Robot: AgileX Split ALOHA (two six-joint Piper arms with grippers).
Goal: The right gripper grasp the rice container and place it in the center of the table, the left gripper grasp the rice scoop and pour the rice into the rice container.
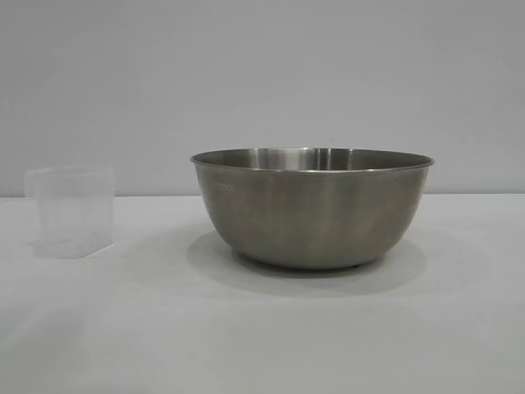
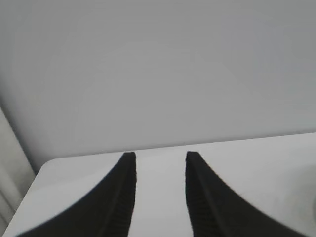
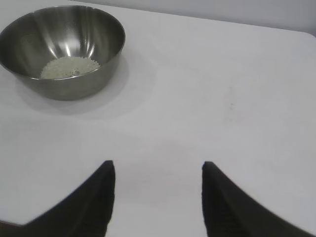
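Observation:
The rice container point(image 1: 312, 205), a big brushed steel bowl, stands on the white table point(image 1: 262, 328) near the middle. In the right wrist view the rice container point(image 3: 29, 44) holds a small heap of off-white rice point(image 3: 69, 66). The rice scoop point(image 1: 70, 211), a small clear plastic cup, stands upright at the table's left and looks empty. My right gripper point(image 3: 158, 165) is open and empty above bare table, well away from the bowl. My left gripper point(image 2: 159, 155) is open and empty over a table corner, facing the grey wall. Neither gripper shows in the exterior view.
A plain grey wall point(image 1: 262, 74) stands behind the table. The table's edge and rounded corner point(image 2: 47, 165) show in the left wrist view. The table's far edge point(image 3: 247, 22) shows in the right wrist view.

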